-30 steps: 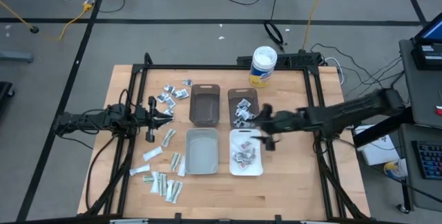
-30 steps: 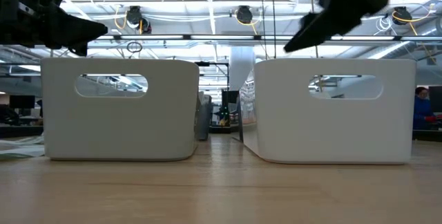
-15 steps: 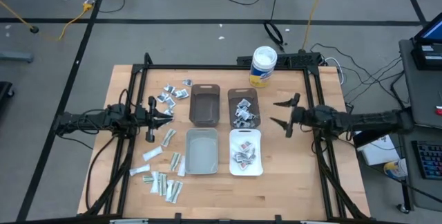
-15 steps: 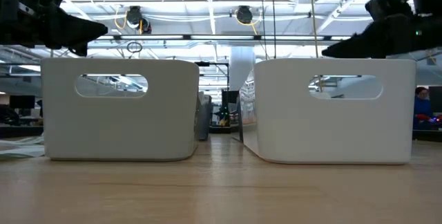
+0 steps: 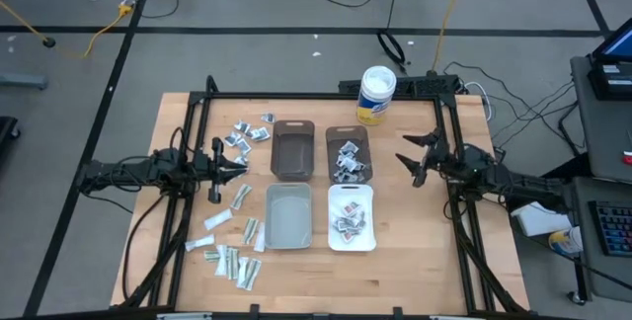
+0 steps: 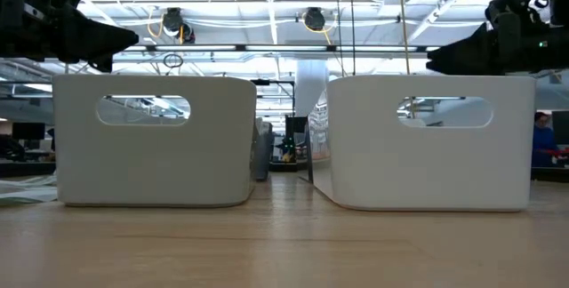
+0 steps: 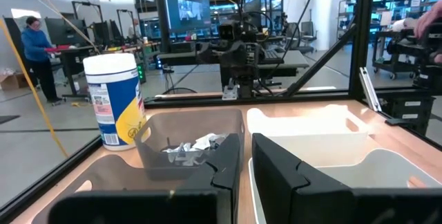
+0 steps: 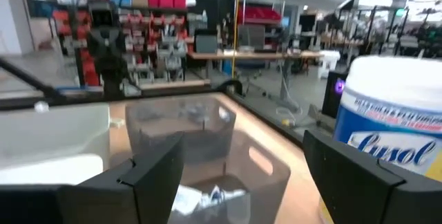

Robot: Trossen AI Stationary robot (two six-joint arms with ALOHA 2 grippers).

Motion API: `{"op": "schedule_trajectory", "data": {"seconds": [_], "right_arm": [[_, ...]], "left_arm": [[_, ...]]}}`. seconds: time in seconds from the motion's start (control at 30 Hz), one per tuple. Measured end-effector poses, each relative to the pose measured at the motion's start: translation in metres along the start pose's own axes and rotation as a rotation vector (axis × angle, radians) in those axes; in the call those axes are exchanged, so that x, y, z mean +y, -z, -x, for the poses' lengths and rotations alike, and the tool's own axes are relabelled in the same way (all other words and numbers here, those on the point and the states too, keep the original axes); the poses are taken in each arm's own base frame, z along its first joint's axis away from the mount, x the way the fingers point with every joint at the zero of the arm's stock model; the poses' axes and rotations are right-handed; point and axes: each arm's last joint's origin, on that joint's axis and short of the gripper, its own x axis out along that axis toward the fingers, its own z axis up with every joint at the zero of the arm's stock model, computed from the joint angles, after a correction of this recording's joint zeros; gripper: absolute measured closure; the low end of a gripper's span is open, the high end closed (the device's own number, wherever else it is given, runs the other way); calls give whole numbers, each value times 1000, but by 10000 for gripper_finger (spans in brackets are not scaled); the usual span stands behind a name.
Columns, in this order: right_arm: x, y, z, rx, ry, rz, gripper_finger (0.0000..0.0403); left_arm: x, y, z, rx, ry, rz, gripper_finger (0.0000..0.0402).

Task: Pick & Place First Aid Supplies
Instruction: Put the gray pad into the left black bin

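Observation:
The first aid packets lie in groups. Loose silver ones (image 5: 247, 134) and pale strips (image 5: 235, 259) rest flat on the table's left part. More fill the right brown bin (image 5: 347, 158) and the white bin (image 5: 348, 219). My left gripper (image 5: 218, 170) hovers nearly closed just right of the loose packets and left of the bins, touching nothing. Its dark fingers show close together in the left wrist view (image 7: 245, 179). My right gripper (image 5: 413, 156) is open and empty, right of the right brown bin. In its wrist view (image 8: 242, 182) that bin's packets (image 8: 207, 198) show below.
Four bins stand mid-table: an empty brown bin (image 5: 292, 149), the right brown bin's rim (image 5: 348, 129), a grey bin (image 5: 288, 214) and the white bin's rim (image 5: 351, 246). A white tub with a yellow label (image 5: 376, 95) stands at the far edge. Bare wood lies along the near and right edges.
My right gripper has drawn back from over the white bin toward the table's right edge and a little toward the far edge, empty. The left arm and the packets have stayed put.

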Motion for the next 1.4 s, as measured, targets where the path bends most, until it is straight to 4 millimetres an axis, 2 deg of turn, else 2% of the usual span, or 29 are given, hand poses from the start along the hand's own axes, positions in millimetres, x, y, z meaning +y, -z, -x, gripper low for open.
{"op": "schedule_trajectory", "data": {"seconds": [0.23,0.63,1.3,1.4], "right_arm": [[-1,1,0,4,6,19,112],[-1,-9,-2,-90,16,4,113],[-1,-10,-2,-93,14,3,117],[-1,-10,-2,-93,14,3,114]], "left_arm": [[0,0,0,1,0,0,355],[0,0,0,1,0,0,355],[0,0,0,-1,-1,18,355],[1,-7,1,51,-24,17,355]]}}
